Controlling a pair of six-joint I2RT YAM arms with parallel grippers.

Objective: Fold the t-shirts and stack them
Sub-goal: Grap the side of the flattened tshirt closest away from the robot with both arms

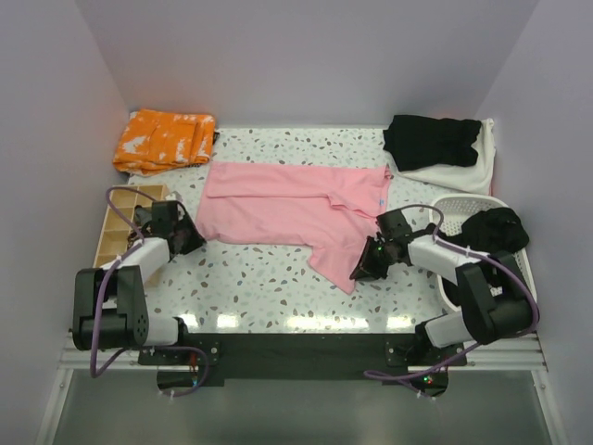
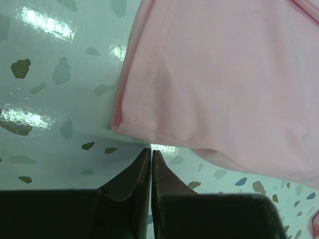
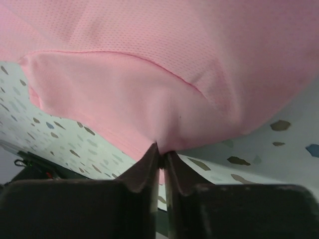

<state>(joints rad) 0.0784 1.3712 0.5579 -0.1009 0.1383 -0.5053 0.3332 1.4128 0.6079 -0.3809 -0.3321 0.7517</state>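
While right hand point(image 3: 160, 148) pinches edge of pink t-shirt point(image 1: 283, 209) | left hand point(image 2: 151, 152) clenched empty, just beside its corner

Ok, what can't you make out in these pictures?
Whether the left claw grips the light pink fabric t-shirt: left wrist view, tips meet at its hem.
Black bunched cloth in the white plastic basket: top view, garment type unclear, right arm overlaps.
Wooden divided tray: top view, left arm covers part.

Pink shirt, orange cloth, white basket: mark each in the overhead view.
Pink shirt point(image 1: 278, 204): overhead view, middle of its body.
Orange cloth point(image 1: 165, 139): overhead view, centre of the pile.
White basket point(image 1: 460, 198): overhead view, far rim.
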